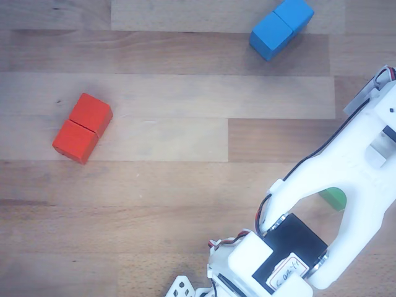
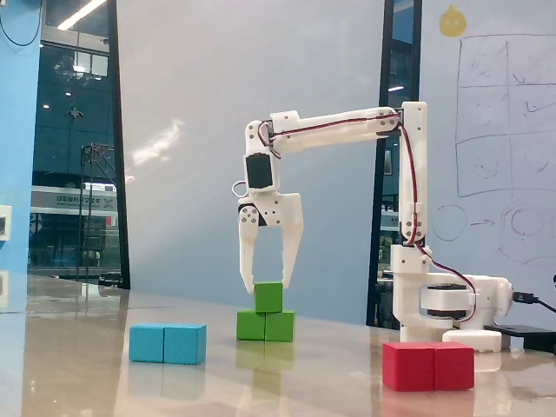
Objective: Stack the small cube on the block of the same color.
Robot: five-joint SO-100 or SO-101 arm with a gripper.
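Observation:
In the fixed view the small green cube [image 2: 268, 297] rests on top of the green two-cube block [image 2: 266, 326], roughly centred on its seam. My gripper [image 2: 268, 285] hangs straight down over the cube. Its jaws are spread about a cube's width, and the fingertips [image 2: 248, 282] flank only the cube's upper edge. The gripper looks open and the cube's weight is on the block. In the other view the white arm [image 1: 346, 185] covers the stack, and only a sliver of green [image 1: 335, 197] shows through it.
A red two-cube block [image 1: 82, 127] lies at the left of the other view and a blue one [image 1: 281, 27] at the top. In the fixed view the blue block [image 2: 168, 343] is at the left, the red [image 2: 428, 365] at the right near the arm's base [image 2: 439, 304].

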